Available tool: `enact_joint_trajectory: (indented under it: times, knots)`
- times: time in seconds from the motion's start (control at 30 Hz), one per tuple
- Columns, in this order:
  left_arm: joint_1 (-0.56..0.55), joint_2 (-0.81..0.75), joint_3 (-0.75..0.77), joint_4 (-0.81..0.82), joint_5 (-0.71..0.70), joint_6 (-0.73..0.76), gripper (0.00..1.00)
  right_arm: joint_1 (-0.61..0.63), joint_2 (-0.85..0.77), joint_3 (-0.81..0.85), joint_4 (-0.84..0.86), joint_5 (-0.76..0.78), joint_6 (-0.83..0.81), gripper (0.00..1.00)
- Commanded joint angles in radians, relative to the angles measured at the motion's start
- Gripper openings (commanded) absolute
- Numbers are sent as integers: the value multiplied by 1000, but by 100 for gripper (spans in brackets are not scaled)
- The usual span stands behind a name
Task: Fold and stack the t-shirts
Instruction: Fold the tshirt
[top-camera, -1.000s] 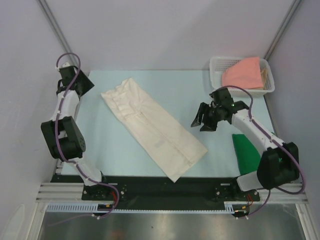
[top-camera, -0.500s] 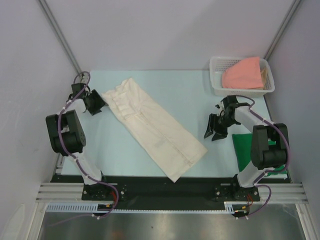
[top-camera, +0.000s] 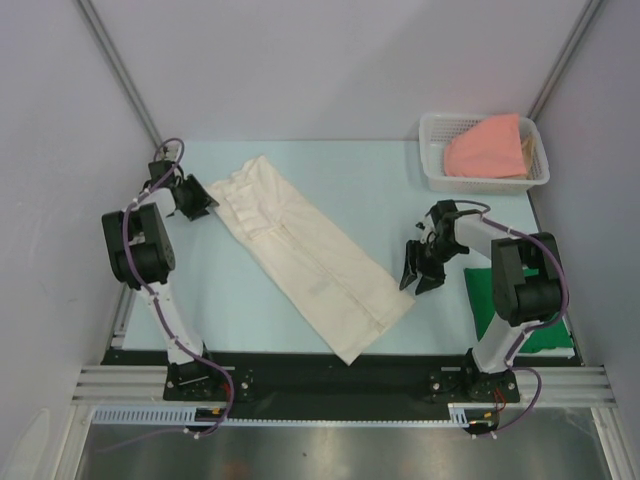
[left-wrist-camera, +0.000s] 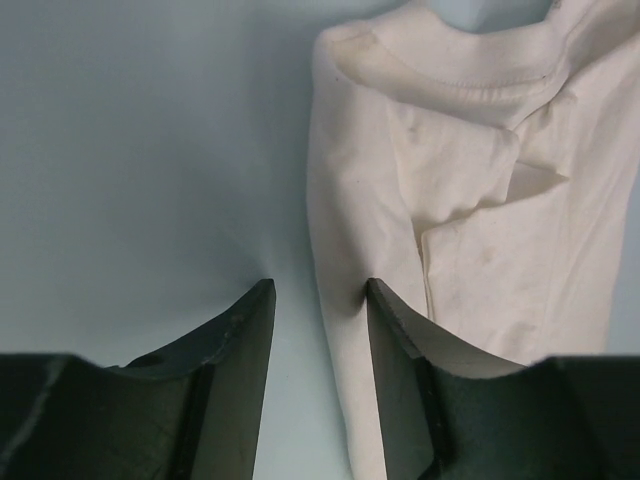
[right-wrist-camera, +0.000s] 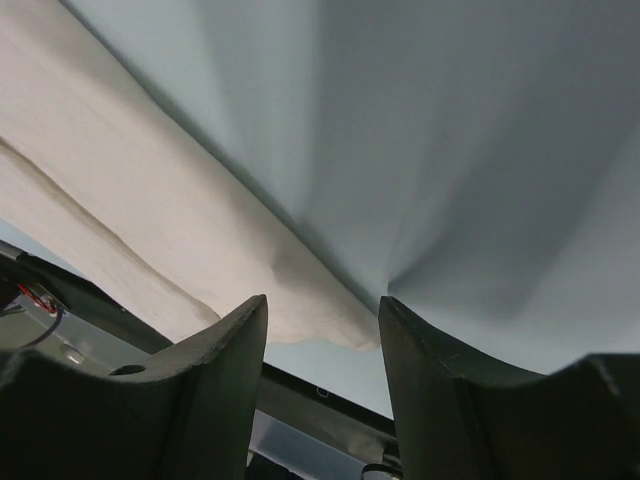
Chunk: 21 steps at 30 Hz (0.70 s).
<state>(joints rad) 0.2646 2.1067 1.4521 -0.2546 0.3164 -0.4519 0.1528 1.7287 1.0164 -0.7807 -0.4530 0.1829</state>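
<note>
Both pairs of fingers are spread and hold nothing. In the right wrist view the right gripper (right-wrist-camera: 322, 305) hangs low over bare table (right-wrist-camera: 450, 150), with the hem corner of the cream-white t-shirt (right-wrist-camera: 150, 240) just ahead of its tips. In the left wrist view the left gripper (left-wrist-camera: 318, 290) straddles the shirt's side edge below the collar, one finger (left-wrist-camera: 400, 340) against the cloth.

From above, the cream-white t-shirt (top-camera: 300, 250) lies as a long strip running diagonally from upper left to lower centre. The dark green t-shirt (top-camera: 497, 300) lies at lower right, partly under the right arm. The salmon-pink t-shirt (top-camera: 485, 145) sits in the white basket (top-camera: 432, 172) at upper right.

The lengthwise fold looks done, so the crosswise fold seems next. Each gripper needs to pinch its end of the strip cleanly, catching every layer.
</note>
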Motion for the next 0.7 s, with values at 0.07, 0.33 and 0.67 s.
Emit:
enact_joint_trajectory:
  times: [0.07, 0.33, 0.67]
  knots:
    - [-2, 12, 19, 17, 3, 10, 44, 36, 57, 57, 32, -4, -3, 55]
    - [-1, 70, 68, 12, 26, 18, 28, 60, 92, 68, 40, 17, 0, 51]
    - [-4, 200, 284, -37, 35, 21, 2, 80, 77, -15, 101, -49, 36, 3]
